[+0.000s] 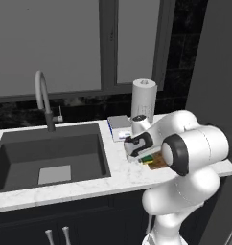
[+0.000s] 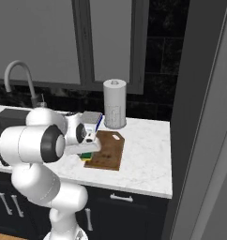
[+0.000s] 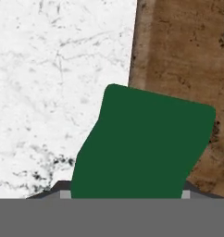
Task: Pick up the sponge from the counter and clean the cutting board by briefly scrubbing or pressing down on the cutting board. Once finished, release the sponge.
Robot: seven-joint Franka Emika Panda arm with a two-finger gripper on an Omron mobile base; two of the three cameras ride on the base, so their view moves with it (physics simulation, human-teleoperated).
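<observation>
So, left base view, left to right: gooseneck faucet (image 1: 45,98) in the upper left, dark sink basin (image 1: 51,155) below it, cut into the white marble surface (image 1: 119,178). Right of the basin, the grey-and-blue scale (image 1: 119,125), then a paper towel roll (image 1: 144,101) standing upright behind it at frame centre. Gripper (image 1: 147,158) sits just right of centre, pointing down, clenched on the sponge (image 1: 147,157); a green and yellow sliver shows under the hand. Cutting board (image 1: 157,163) is mostly hidden by the arm, only a brown strip visible beside the sponge.

Right base view: the arm takes the left side, with the gripper at left-centre holding the sponge (image 2: 88,155) at the near left corner of the cutting board (image 2: 108,150). Sponge looks tilted; I can't tell whether it touches the board. Board lies flat on the surface (image 2: 148,159), handle slot at its far end, toward the paper towel roll (image 2: 115,110). Scale (image 2: 93,119) sits just beside the board's far left corner.

Hand view: sponge's green top (image 3: 141,146) is at lower centre between the fingertips, straddling the edge where marble (left) meets board (image 3: 183,55) (right).
</observation>
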